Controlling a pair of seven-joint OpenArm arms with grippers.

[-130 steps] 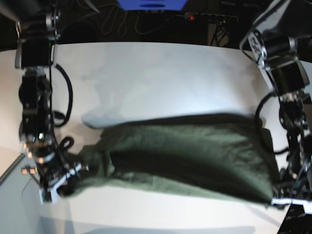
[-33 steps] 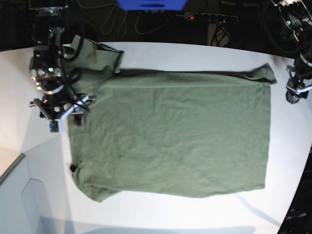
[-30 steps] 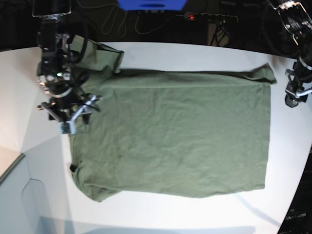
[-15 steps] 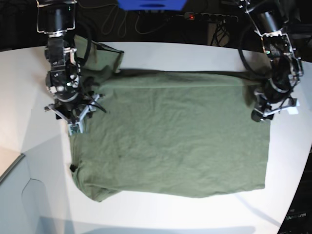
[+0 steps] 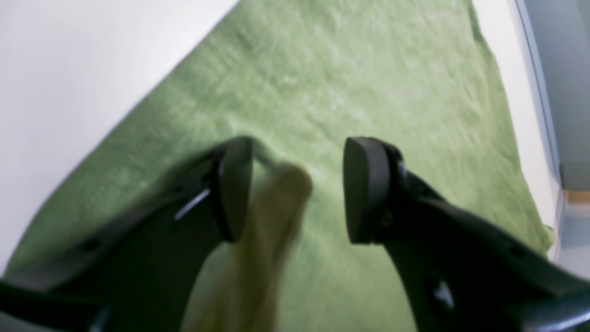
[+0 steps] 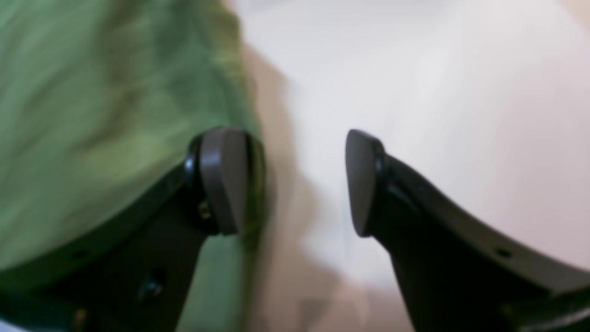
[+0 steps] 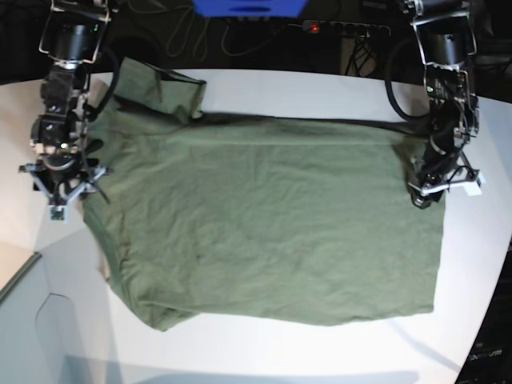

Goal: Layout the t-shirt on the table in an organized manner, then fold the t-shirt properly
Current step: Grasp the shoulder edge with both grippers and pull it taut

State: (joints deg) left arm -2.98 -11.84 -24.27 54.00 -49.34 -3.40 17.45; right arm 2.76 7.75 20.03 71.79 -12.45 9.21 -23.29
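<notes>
The olive-green t-shirt (image 7: pixel 272 216) lies spread flat on the white table (image 7: pixel 304 92), with one sleeve rumpled at the back left. My right gripper (image 7: pixel 58 200) hovers at the shirt's left edge. In the right wrist view, the right gripper (image 6: pixel 297 180) is open: one finger (image 6: pixel 221 180) rests on the shirt's border (image 6: pixel 92 92) and the other sits over bare table (image 6: pixel 461 92). My left gripper (image 7: pixel 428 192) sits on the shirt's right end. In its own view the left gripper (image 5: pixel 297 184) stands open over the cloth (image 5: pixel 368 69), with a raised ridge of fabric between the fingers.
A power strip (image 7: pixel 344 29), cables and a blue object (image 7: pixel 248 6) lie behind the table's far edge. The table's curved edge drops to a grey floor (image 7: pixel 48 336) at the lower left. A dark object (image 7: pixel 488 360) sits at the lower right corner.
Half a second ago the right gripper was farther in; it has moved outward to the left, and the shirt's left edge has slid that way with it. The left gripper has barely moved.
</notes>
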